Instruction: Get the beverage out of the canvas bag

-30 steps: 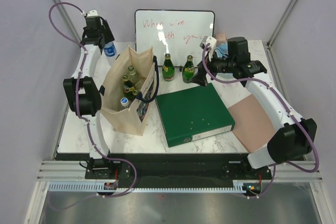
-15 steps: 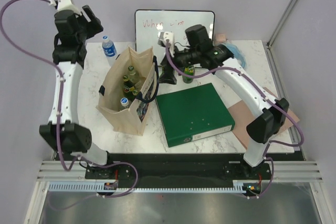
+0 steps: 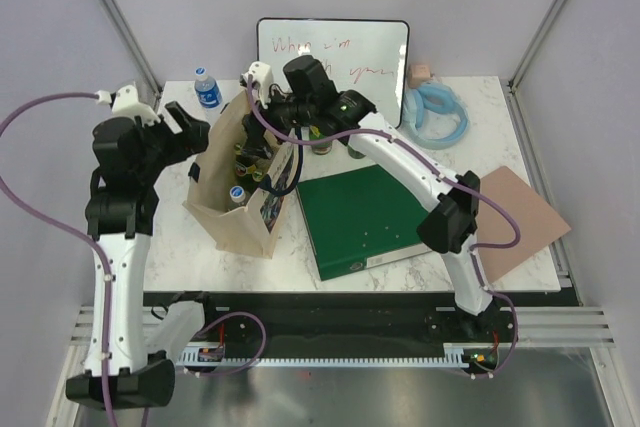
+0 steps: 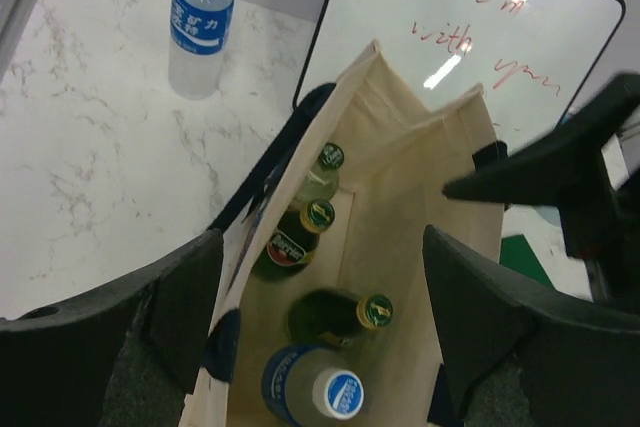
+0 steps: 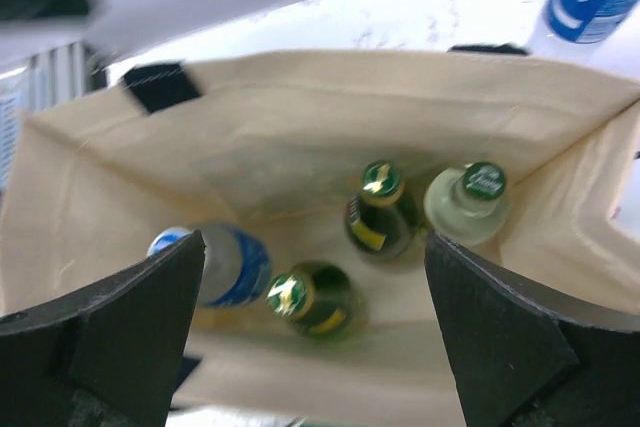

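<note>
The beige canvas bag (image 3: pixel 232 209) stands upright at the table's left, its mouth open. Inside are several bottles: a blue-labelled water bottle (image 4: pixel 318 389), two dark green bottles (image 4: pixel 340 315) (image 4: pixel 298 233) and a clear bottle with a green cap (image 4: pixel 324 161). They also show in the right wrist view: the water bottle (image 5: pixel 226 263), the green ones (image 5: pixel 306 297) and the clear one (image 5: pixel 466 197). My left gripper (image 3: pixel 190 127) (image 4: pixel 320 287) is open above the bag's left side. My right gripper (image 3: pixel 268 125) (image 5: pixel 315 267) is open above the bag's far end. Neither touches a bottle.
A water bottle (image 3: pixel 207 89) stands behind the bag by the whiteboard (image 3: pixel 335 47). Two green bottles (image 3: pixel 322 139) stand behind my right arm, partly hidden. A green binder (image 3: pixel 372 217) lies right of the bag. A blue coil (image 3: pixel 436 113) and a brown sheet (image 3: pixel 516 213) lie far right.
My right gripper has swung left from the standing green bottles to over the bag. My left arm has risen from the back left corner toward the bag.
</note>
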Controlling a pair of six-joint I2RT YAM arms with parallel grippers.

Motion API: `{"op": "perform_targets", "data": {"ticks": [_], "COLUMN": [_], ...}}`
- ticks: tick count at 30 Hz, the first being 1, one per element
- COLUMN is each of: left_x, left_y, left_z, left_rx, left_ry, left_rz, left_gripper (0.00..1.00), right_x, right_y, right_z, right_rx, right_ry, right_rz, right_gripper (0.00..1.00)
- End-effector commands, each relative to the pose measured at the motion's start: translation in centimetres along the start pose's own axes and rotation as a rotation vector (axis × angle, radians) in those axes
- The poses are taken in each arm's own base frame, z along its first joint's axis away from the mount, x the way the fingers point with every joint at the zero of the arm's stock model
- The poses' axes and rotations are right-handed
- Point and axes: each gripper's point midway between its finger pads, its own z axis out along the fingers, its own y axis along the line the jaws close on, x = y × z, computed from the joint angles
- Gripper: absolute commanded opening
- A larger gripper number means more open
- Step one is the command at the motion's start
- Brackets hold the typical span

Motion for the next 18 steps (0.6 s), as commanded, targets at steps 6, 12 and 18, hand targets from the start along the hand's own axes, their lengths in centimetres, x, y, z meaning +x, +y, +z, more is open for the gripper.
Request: {"op": "perform_targets", "data": {"ticks": [6,12,18], "left_x": [5.9,6.7,7.0], "left_y": [0.0,0.3,0.4], "left_z": [-5.0,-6.5,-6.9], "left_rx": [0.025,0.011,0.005], "left_ry": [0.1,0.108,0.114], "left_rz": [-0.087,-0.09,-0.092], "left_gripper": [0.87,0.87,0.87], "right_x": [-2.0,0.2,2.5], "right_y": [-3.9,-4.7,-5.0], "right_z": [4.2,6.1,7.5], "right_rx": [0.185,0.21,0.206], "right_ry": [-0.101,-0.069,-0.025], "right_rz": [0.045,0.105,0.128], "right_gripper": [0.94,0.88,0.76]}}
